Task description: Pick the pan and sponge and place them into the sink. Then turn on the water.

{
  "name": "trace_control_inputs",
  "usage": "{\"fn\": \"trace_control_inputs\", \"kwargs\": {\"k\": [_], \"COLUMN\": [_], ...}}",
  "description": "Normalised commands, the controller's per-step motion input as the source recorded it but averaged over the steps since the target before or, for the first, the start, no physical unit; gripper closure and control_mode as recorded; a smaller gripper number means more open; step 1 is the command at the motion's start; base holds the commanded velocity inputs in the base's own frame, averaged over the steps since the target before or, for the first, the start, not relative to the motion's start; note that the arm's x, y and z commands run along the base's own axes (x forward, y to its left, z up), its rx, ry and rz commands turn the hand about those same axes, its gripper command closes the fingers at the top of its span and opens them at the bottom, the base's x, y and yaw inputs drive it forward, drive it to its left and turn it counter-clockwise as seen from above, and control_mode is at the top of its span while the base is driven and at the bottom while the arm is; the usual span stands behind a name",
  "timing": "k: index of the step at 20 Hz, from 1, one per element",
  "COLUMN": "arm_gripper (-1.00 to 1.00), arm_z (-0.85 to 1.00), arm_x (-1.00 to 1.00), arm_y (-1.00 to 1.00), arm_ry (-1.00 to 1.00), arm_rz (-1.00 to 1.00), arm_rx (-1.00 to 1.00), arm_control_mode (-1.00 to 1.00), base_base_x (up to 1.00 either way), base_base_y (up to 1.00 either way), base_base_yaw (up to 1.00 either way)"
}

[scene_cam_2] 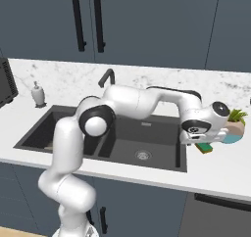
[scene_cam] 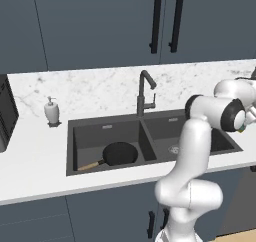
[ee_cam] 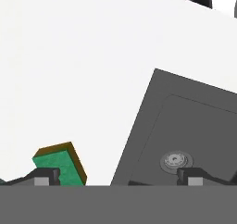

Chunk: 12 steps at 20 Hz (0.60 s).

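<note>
The black pan lies in the left basin of the dark sink, its wooden handle pointing front-left. On the counter just right of the sink rests the green and yellow sponge. My gripper hangs open low over it, above the sink's right rim. In the hand view the sponge sits by the left fingertip, off centre. The right fingertip is over the right basin near its drain. No water shows at the faucet.
A white soap dispenser stands left of the sink. A potted plant sits close behind the sponge on the right. A dark appliance is at the far left. Cabinet doors hang above the marble backsplash.
</note>
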Motion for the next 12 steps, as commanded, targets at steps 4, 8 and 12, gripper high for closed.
{"fn": "trace_control_inputs", "kwargs": {"k": [4,8,12], "arm_gripper": [-1.00,-1.00,-1.00], "arm_z": [-0.32,-0.42,-0.26], "arm_x": [0.41,0.34,0.31], "arm_y": [0.00,0.00,-0.03], "arm_ry": [0.00,0.00,0.00], "arm_rz": [0.00,0.00,0.00], "arm_rx": [-0.01,-0.05,-0.01], "arm_control_mode": [-1.00,-1.00,-1.00], "base_base_x": [0.00,0.00,0.00], "base_base_y": [0.00,0.00,0.00], "base_base_yaw": [0.00,0.00,0.00]}}
